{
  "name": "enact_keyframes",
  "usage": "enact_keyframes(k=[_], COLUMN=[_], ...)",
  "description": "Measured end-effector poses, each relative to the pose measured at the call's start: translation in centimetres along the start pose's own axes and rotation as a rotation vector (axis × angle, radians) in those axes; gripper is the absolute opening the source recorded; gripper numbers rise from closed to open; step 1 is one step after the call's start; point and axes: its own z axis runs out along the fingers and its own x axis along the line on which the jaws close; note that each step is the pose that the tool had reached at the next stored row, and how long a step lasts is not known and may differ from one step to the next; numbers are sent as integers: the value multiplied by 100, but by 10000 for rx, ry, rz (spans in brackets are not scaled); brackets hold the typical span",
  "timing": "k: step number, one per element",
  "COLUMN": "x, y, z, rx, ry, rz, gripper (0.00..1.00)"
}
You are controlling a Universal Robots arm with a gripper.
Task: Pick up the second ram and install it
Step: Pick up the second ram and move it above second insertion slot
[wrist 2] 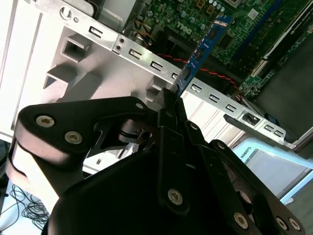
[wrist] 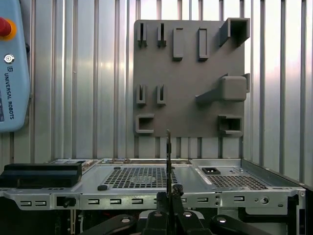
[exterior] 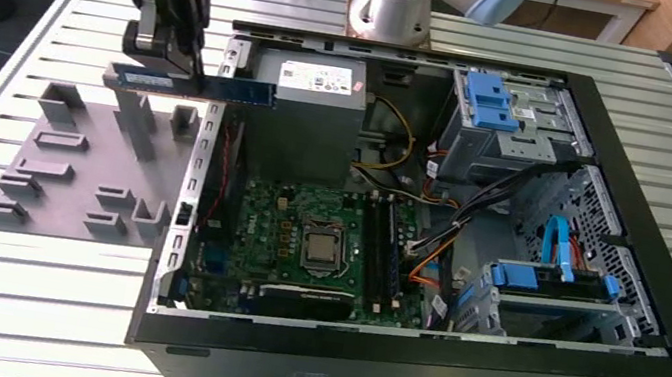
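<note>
Second ram clamped in the tool.
It is held level over the edge of the computer case; its print cannot be read.

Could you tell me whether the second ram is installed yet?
Not installed: the hand holds the second ram in the air over the case wall.
</note>
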Motion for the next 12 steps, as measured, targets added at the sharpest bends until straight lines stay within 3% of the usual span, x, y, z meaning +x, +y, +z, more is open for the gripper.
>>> enact_keyframes(k=[12], x=[-1], y=[-123], z=[1], rx=[0], ry=[0], rz=[0], gripper=[14])
